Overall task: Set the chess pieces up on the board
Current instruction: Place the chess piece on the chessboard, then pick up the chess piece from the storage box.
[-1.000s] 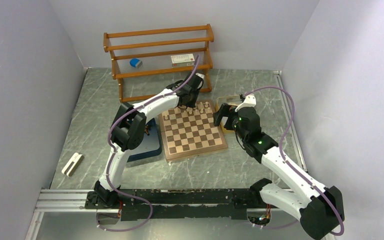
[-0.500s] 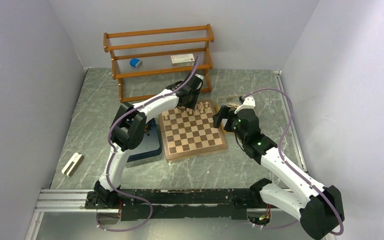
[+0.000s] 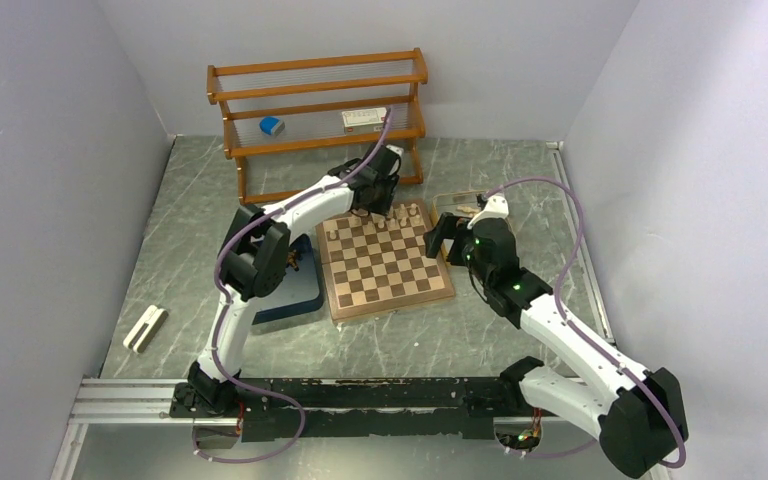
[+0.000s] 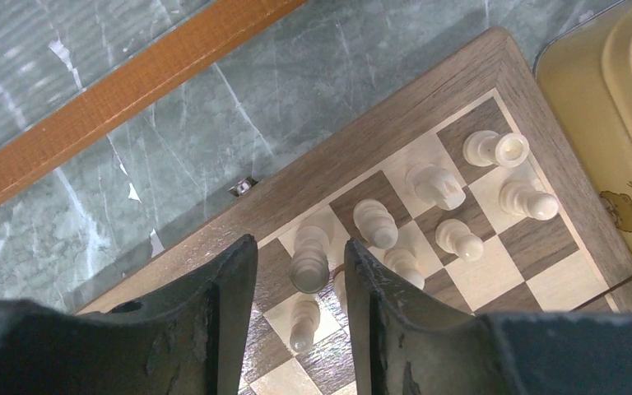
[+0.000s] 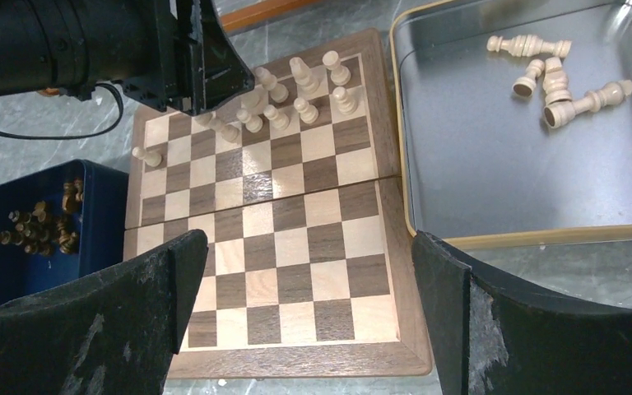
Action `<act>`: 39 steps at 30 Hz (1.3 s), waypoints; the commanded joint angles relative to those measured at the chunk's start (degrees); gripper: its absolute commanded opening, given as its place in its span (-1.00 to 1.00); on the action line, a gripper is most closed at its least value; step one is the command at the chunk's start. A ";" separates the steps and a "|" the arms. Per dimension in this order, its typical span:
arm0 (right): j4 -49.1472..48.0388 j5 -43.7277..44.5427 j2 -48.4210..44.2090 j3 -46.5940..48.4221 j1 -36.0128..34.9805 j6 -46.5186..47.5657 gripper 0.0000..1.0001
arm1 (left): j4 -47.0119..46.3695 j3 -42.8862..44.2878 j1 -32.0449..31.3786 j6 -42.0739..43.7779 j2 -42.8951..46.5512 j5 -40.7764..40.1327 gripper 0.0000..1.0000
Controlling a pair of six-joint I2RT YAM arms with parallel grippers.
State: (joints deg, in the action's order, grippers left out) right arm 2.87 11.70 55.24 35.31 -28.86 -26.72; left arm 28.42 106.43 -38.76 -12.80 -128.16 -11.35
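Observation:
The board lies mid-table. Several cream chess pieces stand in its far right corner; one stands alone at the far left. My left gripper hovers over the board's far edge. It is open, and a cream piece stands free between its fingers. My right gripper is open and empty above the board's right half. More cream pieces lie in the yellow tray. Dark pieces lie in the navy tray.
The yellow tray sits against the board's right side and the navy tray against its left. A wooden shelf stands behind the board, close to my left gripper. A small white object lies at the near left.
My left gripper has barely moved and is still over the board's far rows. My right gripper has shifted slightly.

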 commanded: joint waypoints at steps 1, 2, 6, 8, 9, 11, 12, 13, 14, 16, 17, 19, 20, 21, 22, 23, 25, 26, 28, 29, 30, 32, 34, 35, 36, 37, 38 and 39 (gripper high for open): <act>0.37 -0.21 1.07 0.29 0.47 -1.86 0.99 | -0.55 2.47 0.62 0.76 3.15 2.70 -0.01; 0.86 -0.17 1.09 0.58 0.44 -1.60 0.99 | -0.56 2.40 0.78 0.88 3.96 2.79 0.03; 1.66 2.18 0.82 1.47 0.45 -2.36 0.99 | -1.28 1.17 2.55 -0.16 7.85 6.66 0.11; 1.76 2.82 1.28 2.19 0.47 -1.51 1.00 | -1.50 0.13 4.03 -0.94 10.06 9.04 0.14; 2.42 3.80 1.72 2.92 0.53 -0.85 1.00 | -1.67 -0.68 4.57 -1.08 11.37 10.04 0.15; 4.74 6.87 3.05 5.18 0.54 0.03 1.00 | -1.79 -2.56 5.77 -1.43 14.13 11.69 0.16; 5.72 8.32 3.93 6.36 0.50 0.69 1.00 | -1.88 -3.80 6.33 -1.93 15.72 12.66 0.17; 6.44 9.80 4.71 7.56 0.55 1.42 1.00 | -2.07 -5.30 6.89 -2.29 17.60 13.93 0.18; 7.23 11.56 5.77 8.76 0.56 1.89 1.00 | -2.32 -6.91 7.28 -2.47 19.53 15.23 0.19; 8.37 14.80 8.10 10.88 0.82 2.47 1.00 | -2.28 -10.06 7.76 -2.45 24.32 16.98 0.23; 8.45 15.32 9.43 11.75 1.11 2.89 1.00 | -2.01 -11.51 7.82 -2.11 26.40 17.47 0.25; 7.54 15.58 11.94 12.85 1.78 3.90 1.00 | -1.23 -14.62 7.83 -1.41 30.75 18.74 0.36; 7.01 15.74 13.25 13.26 2.13 3.95 1.00 | -1.08 -16.23 7.83 -1.03 32.88 19.49 0.46; 6.38 16.02 14.60 13.51 2.45 3.89 1.00 | -0.95 -18.14 7.87 -0.84 35.24 20.29 0.56; 5.46 15.88 16.40 13.64 2.88 3.67 0.98 | -0.58 -19.78 7.83 -0.51 37.44 20.82 0.68; 4.81 15.58 17.79 13.97 3.63 3.16 0.95 | -0.08 -21.41 7.85 -0.40 39.57 21.12 0.71; 2.57 13.17 20.33 14.47 4.28 3.11 0.87 | -0.38 -26.86 7.84 -0.30 44.35 21.38 0.76; 0.67 10.55 21.16 14.32 4.32 3.68 0.79 | -0.58 -28.53 7.83 -0.26 46.95 21.41 0.78; -1.64 4.41 22.48 14.43 4.34 5.72 0.59 | -0.83 -33.53 7.83 -0.10 51.64 20.57 0.80; -1.83 1.62 22.92 14.89 4.32 6.15 0.47 | -0.76 -35.95 7.83 0.09 53.87 20.05 0.80; -1.83 -0.66 23.14 15.36 4.22 6.70 0.37 | -0.70 -38.09 7.83 0.44 55.81 19.47 0.80; -4.00 -6.31 23.09 15.05 4.09 7.83 0.22 | -0.78 -43.60 7.87 0.92 59.76 17.27 0.80; -6.18 -9.31 23.17 14.32 3.83 8.01 0.10 | -1.34 -47.79 7.83 1.34 63.20 14.86 0.80; -6.22 -9.64 23.41 14.48 3.78 7.92 0.05 | -1.55 -49.43 7.83 1.39 64.60 14.37 0.79; -5.41 -8.55 23.77 14.94 3.81 7.78 0.02 | -1.69 -50.68 7.83 1.45 65.71 14.32 0.79; -4.26 -6.18 24.11 15.63 3.77 7.42 0.01 | -1.63 -51.52 7.85 1.60 66.90 14.64 0.79; -3.32 -3.41 24.42 16.19 3.81 7.04 0.02 | -1.43 -52.00 7.83 1.82 67.49 15.09 0.78; -2.50 -0.47 24.54 16.47 3.96 6.67 0.00 | -1.10 -52.30 7.83 2.00 68.12 15.51 0.78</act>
State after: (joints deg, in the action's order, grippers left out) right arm 0.51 7.03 78.94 49.10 -25.02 -20.10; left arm 27.94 55.86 -30.70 -12.36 -63.00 5.13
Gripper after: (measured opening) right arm 0.511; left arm 0.894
